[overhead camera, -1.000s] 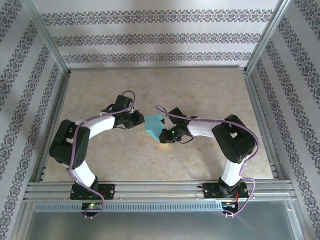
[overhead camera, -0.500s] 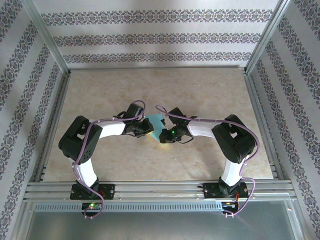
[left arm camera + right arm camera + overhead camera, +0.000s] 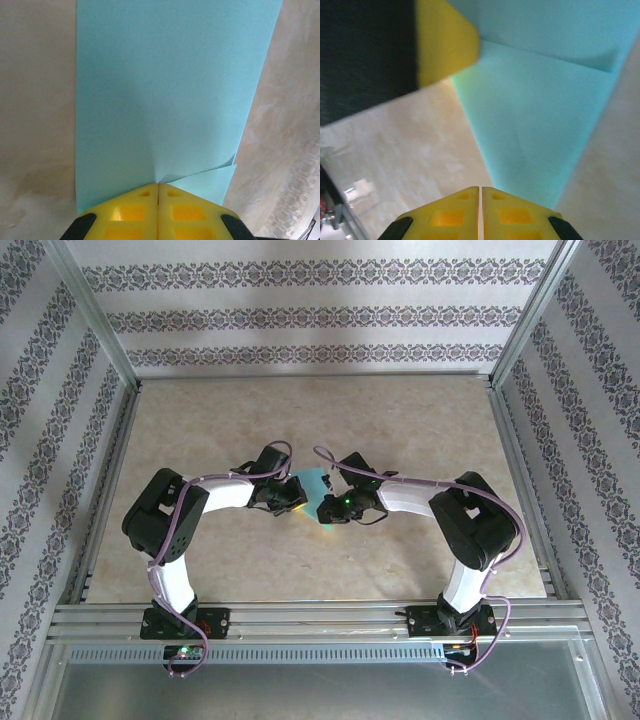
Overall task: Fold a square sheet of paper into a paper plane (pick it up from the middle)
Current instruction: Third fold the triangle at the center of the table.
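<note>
My left pincer [image 3: 158, 186] has just closed on the teal paper [image 3: 165, 90] (my right pincer [image 3: 480, 189] is not yet pinching it), ready for folding.

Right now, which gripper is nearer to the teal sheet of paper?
Left. The left gripper is shut on the sheet of paper, pinching its edge. The right gripper, nearly shut, has its tips at the sheet's narrow corner; I cannot tell whether it touches.

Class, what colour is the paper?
Plain teal-turquoise; the paper shows best in the left wrist view.
</note>
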`<action>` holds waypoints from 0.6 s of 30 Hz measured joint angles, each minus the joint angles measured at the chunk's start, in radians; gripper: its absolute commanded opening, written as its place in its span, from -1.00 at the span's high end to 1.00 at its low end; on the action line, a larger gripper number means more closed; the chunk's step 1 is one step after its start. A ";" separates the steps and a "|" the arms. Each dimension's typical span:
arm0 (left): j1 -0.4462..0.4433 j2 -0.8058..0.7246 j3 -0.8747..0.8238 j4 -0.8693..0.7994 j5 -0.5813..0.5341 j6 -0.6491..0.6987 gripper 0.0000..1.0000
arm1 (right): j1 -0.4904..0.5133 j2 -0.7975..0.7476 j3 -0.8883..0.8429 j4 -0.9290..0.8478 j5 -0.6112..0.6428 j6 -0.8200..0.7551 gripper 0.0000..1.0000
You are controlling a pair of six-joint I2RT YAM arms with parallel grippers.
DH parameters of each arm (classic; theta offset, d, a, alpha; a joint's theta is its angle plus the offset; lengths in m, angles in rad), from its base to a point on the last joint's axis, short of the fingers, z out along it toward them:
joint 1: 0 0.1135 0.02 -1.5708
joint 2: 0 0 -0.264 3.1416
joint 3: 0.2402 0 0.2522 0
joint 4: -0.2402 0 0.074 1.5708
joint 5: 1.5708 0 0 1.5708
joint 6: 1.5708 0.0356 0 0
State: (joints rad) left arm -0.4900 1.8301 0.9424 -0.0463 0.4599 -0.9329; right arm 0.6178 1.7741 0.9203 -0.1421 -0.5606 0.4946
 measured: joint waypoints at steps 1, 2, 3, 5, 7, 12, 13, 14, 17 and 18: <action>0.000 0.001 0.002 -0.002 0.001 0.000 0.87 | 0.000 0.000 0.000 0.013 -0.007 0.008 0.82; 0.000 0.002 0.003 -0.003 0.002 0.000 0.87 | 0.000 0.002 0.001 0.022 -0.011 0.014 0.83; 0.000 0.003 0.005 -0.005 0.002 0.000 0.87 | 0.000 0.005 0.003 0.031 -0.011 0.021 0.84; 0.000 0.005 0.007 -0.006 0.003 0.000 0.87 | 0.000 0.022 0.015 0.042 -0.013 0.035 0.88; 0.000 0.006 0.009 -0.008 0.003 0.000 0.87 | 0.000 0.046 0.032 0.047 -0.013 0.047 0.90; 0.000 0.008 0.014 -0.017 0.003 0.000 0.87 | 0.005 0.105 0.075 0.050 -0.008 0.061 0.93; 0.000 0.009 0.017 -0.020 0.003 0.000 0.87 | 0.009 0.115 0.080 0.048 -0.005 0.061 0.94; 0.000 0.010 0.019 -0.024 0.003 0.000 0.87 | 0.009 0.121 0.083 0.046 -0.005 0.061 0.94; 0.000 0.013 0.029 -0.041 0.001 0.000 0.88 | 0.013 0.122 0.084 0.046 -0.001 0.061 0.94; 0.000 0.014 0.031 -0.046 -0.001 0.000 0.87 | 0.013 0.122 0.083 0.046 0.002 0.061 0.94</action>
State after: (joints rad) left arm -0.4900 1.8439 0.9733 -0.0925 0.4587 -0.9329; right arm 0.6312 1.8965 1.0035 -0.0959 -0.5587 0.5552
